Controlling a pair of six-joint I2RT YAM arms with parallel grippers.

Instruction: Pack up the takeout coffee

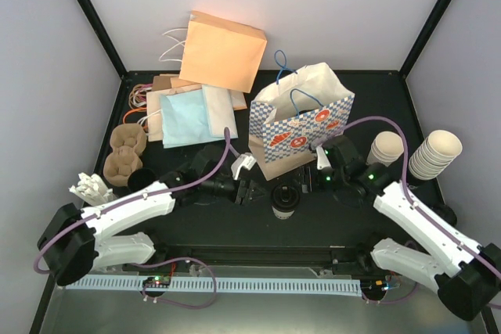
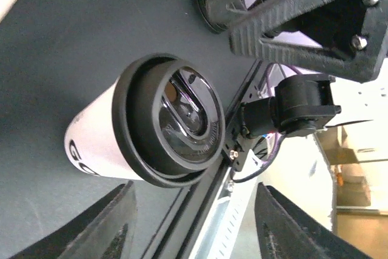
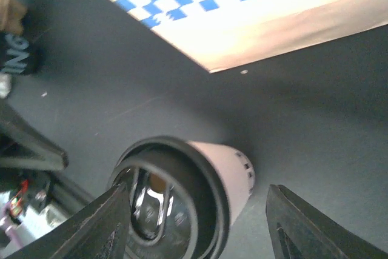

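The takeout coffee cup (image 1: 286, 201), black-lidded, stood upright on the surface (image 1: 235, 224) just near of the blue-checked bag (image 1: 301, 127). Flanking it, the left gripper (image 2: 195, 189) and right gripper (image 3: 198, 189) both gaped open.

A blue-checked paper bag (image 1: 301, 127) stands upright and open on the dark surface (image 1: 376, 91); behind it, at the back, sits an orange bag (image 1: 225, 51); to its left lies a pile of flat bags, a pale blue bag (image 1: 184, 119) on top; brown pulp cup carriers (image 1: 125, 154) sit far left; a stack of paper cups (image 1: 385, 149) and a second stack (image 1: 435, 154) stand on the right.
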